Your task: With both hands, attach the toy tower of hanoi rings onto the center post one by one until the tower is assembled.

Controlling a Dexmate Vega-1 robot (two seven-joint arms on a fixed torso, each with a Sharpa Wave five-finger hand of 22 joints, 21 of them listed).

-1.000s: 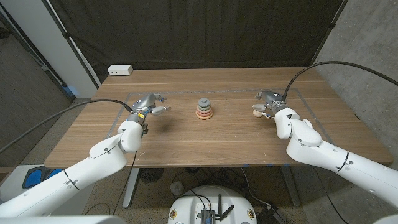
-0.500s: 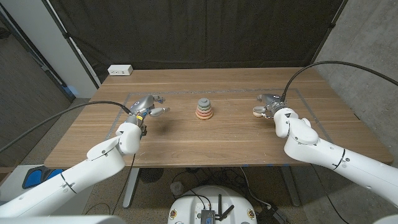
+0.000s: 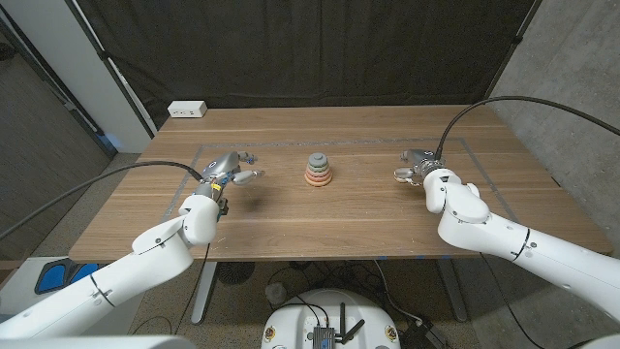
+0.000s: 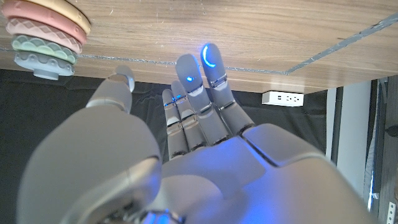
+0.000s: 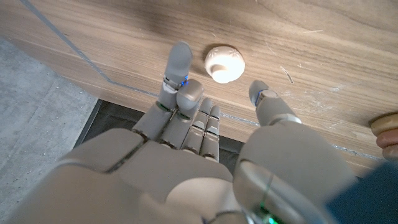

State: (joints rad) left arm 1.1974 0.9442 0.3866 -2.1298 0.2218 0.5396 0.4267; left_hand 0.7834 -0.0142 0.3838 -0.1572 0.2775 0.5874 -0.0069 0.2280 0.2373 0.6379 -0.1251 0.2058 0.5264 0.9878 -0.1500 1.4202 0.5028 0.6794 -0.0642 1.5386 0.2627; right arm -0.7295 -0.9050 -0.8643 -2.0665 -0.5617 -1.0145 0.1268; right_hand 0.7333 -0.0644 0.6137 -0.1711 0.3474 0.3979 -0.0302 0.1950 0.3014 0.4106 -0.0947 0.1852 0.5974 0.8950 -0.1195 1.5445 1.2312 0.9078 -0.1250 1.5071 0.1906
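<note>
This looks like a robotics lab or test bay. A plain wooden table (image 3: 320, 208) with taped outlines stands before a black fabric backdrop (image 3: 310, 48), beside a bare grey concrete wall (image 3: 572, 68). A white power strip (image 3: 187, 110) sits at the table's far corner, and thick black cables (image 3: 504, 102) run to the white robot arms.

Light: even and soft from overhead, dark curtain behind | Shadows: faint ones under each hand on the wooden table (image 3: 320, 218) | Glare: blue glow on the left hand (image 4: 205, 124) fingertips | Focus: head view sharp; wrist views blur the near hand backs | Distortion: slight bending at the edges
</note>
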